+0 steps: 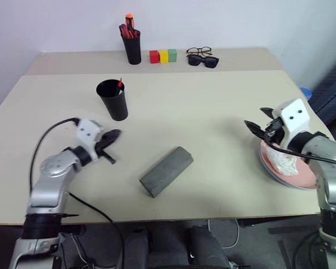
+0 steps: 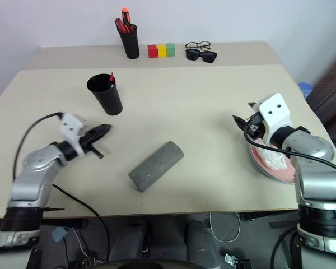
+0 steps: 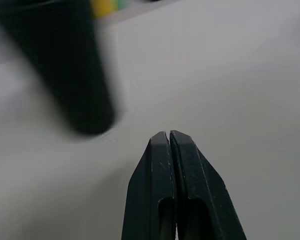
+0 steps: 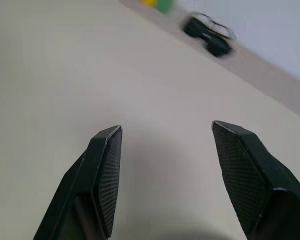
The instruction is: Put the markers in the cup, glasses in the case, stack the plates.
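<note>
The black cup (image 1: 112,102) stands upright at the left middle of the table, and a marker's red tip (image 1: 120,83) pokes out of it. In front of the cup, my left gripper (image 1: 113,136) is shut and holds nothing; its shut fingers (image 3: 169,165) point past the cup (image 3: 75,70). The grey case (image 1: 166,171) lies shut at the centre front. At the right edge, the pink plate (image 1: 302,178) rests on the light blue one (image 1: 261,158). Just above their left rim, my right gripper (image 1: 255,119) hangs open and empty. The glasses are in plain view.
At the back stand a black pen holder (image 1: 133,49) with orange-red pens, three coloured blocks (image 1: 163,56), a clear-lensed pair (image 1: 198,51) and dark sunglasses (image 1: 204,60). A crumpled white thing (image 1: 284,163) lies on the pink plate.
</note>
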